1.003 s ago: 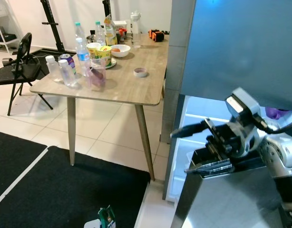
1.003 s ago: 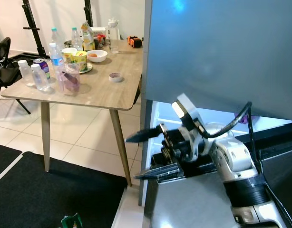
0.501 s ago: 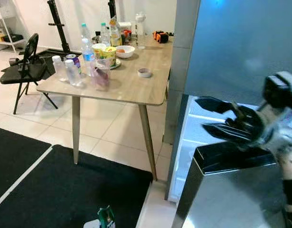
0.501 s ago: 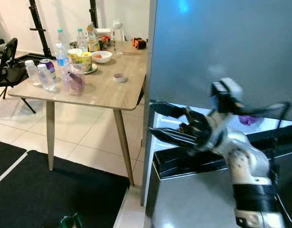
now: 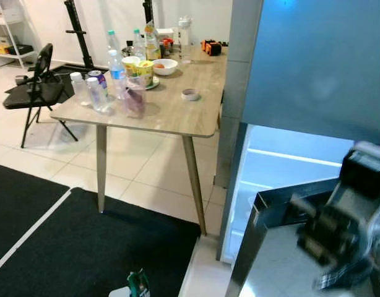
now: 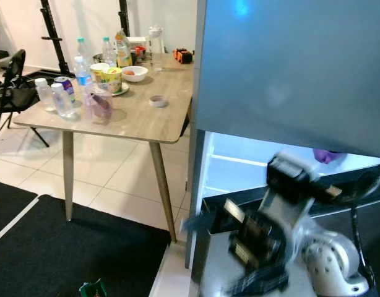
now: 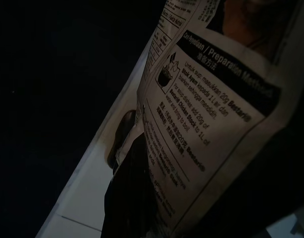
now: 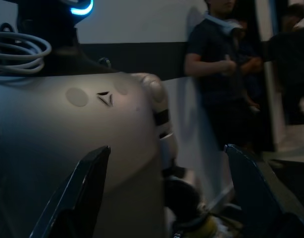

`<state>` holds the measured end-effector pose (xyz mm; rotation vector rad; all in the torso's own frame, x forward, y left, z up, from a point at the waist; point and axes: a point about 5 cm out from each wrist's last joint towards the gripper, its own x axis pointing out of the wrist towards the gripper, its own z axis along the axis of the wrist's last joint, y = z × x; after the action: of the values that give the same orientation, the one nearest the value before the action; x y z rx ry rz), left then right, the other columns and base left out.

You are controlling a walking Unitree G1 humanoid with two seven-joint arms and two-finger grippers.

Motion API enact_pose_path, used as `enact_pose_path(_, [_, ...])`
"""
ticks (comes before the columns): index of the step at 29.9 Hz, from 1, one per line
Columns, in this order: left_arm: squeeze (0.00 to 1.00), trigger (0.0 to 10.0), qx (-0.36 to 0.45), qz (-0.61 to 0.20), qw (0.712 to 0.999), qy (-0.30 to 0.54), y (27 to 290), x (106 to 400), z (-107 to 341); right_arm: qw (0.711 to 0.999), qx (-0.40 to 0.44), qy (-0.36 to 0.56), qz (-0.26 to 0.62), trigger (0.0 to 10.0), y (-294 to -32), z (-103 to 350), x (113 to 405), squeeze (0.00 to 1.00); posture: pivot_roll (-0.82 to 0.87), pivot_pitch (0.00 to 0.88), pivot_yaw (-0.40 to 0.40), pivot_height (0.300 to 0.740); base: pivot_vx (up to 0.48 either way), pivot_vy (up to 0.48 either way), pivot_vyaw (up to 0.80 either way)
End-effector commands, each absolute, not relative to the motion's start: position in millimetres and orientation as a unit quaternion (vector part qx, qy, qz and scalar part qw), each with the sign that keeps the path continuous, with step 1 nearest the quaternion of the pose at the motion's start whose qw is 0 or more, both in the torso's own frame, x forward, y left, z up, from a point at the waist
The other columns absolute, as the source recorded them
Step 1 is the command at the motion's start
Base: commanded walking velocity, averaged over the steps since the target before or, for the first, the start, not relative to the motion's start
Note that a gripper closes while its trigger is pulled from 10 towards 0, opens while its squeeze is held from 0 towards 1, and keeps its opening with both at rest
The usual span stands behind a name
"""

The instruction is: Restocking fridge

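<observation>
Right eye view: right gripper [image 6: 255, 247] low in front of the open fridge [image 6: 289, 74], heavily motion-blurred, just above the grey lower door [image 6: 221, 272]. Right wrist view gives the finger state: two black fingers [image 8: 77, 193] spread wide apart, nothing between them, pointed back at the robot's own silver body [image 8: 68, 148], with three people [image 8: 226, 74] standing behind near a wall. Fridge interior lit, white shelf visible, something purple [image 6: 326, 156] on it at the right edge, probably a bag or produce, too small to call.

Left wrist view: very dark, left gripper [image 7: 129, 198] closed on a printed packet [image 7: 211, 114] with preparation instructions on its back, held over a pale tiled floor; one black finger [image 7: 122, 136] visible against the packet edge.

Wooden table [image 5: 171, 117] left of the fridge, carrying water bottles [image 5: 94, 93], a can, cups, a white bowl [image 5: 159, 66] and a small round lid [image 5: 190, 94]. Black folding chair [image 5: 35, 86] beyond the table, black mat [image 5: 85, 247] on the floor.
</observation>
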<state>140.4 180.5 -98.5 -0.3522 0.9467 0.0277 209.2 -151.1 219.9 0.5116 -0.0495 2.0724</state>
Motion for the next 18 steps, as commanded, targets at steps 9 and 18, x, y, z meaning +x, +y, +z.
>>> enact_pose_path(9, [0.0, 10.0, -0.174, 0.008, 0.861, 0.478, 177.1, 128.7, -103.4, 0.554, 0.174, 0.243, 0.777, 10.0, -182.3, 123.9, 185.6, 0.0, -0.1, 0.044, -0.031, 0.74, 0.0, 0.0, 0.0])
enact_pose_path(18, [0.0, 10.0, -0.17, 0.011, 0.861, 0.479, 179.7, 128.2, -103.4, 0.66, 0.164, 0.395, 0.618, 10.0, -230.9, 33.2, 177.0, 0.0, -0.09, 0.037, -0.033, 0.74, 0.0, 0.0, 0.0])
